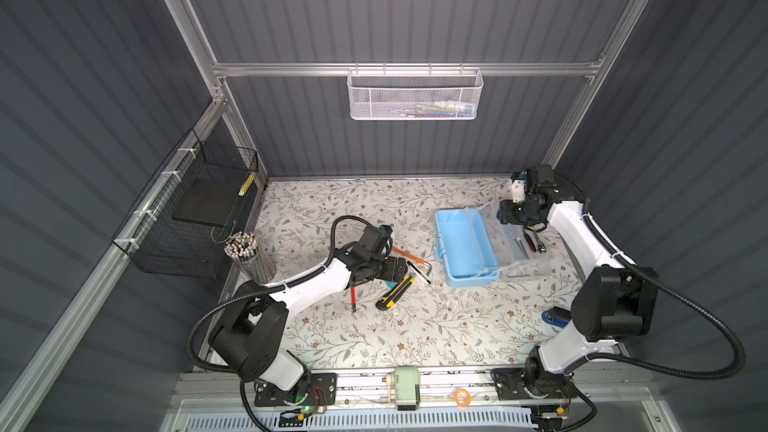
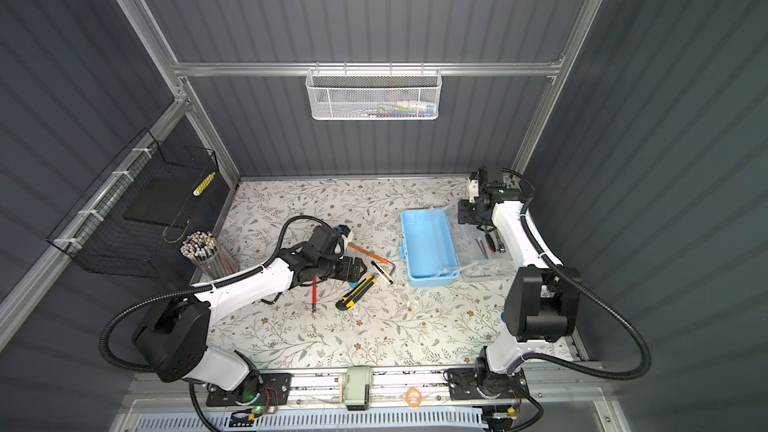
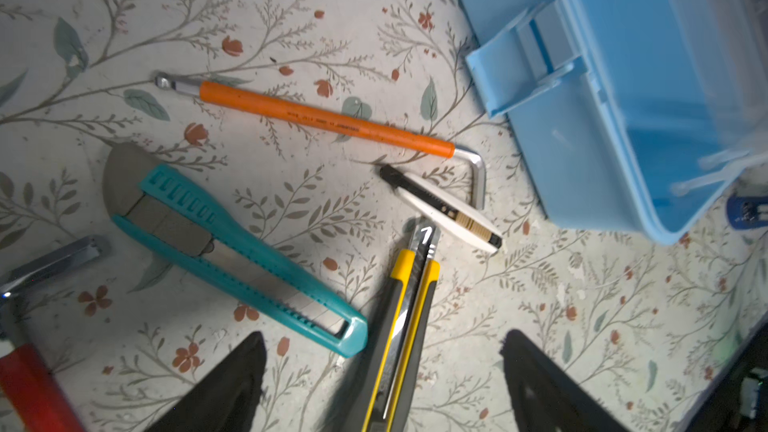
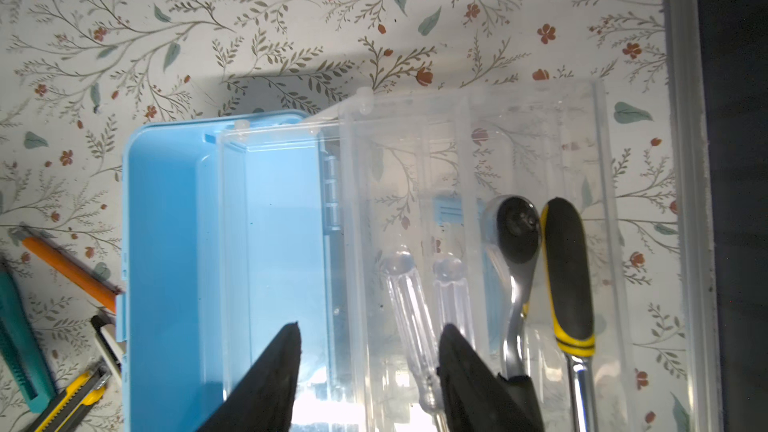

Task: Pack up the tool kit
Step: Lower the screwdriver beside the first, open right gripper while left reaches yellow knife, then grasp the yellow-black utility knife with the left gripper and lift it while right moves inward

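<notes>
Hovering over the loose tools, the left gripper [image 3: 383,333] has its fingers spread wide, and the yellow-black knife [image 3: 411,305] runs up between them with neither finger touching it. Close beside that knife lies a teal knife [image 3: 232,251]. Just past its tip, toward the box, a small white knife [image 3: 444,209] sits tucked inside the bend of the orange-sleeved hex key [image 3: 324,118]. A red-sleeved hex key lies off to the left, by the arm. Now over on the right: the right gripper [image 4: 369,332] hangs above the kit with its fingers parted, pinching nothing. The light-blue tool kit box [image 1: 465,243] stands open, right of centre on the floral table [image 1: 374,334], and its clear lid [image 4: 540,126] is folded out flat on the right side. In that lid lie two clear-handled screwdrivers [image 4: 409,305], a ratchet [image 4: 515,243] and a yellow-black driver [image 4: 567,276], side by side.
</notes>
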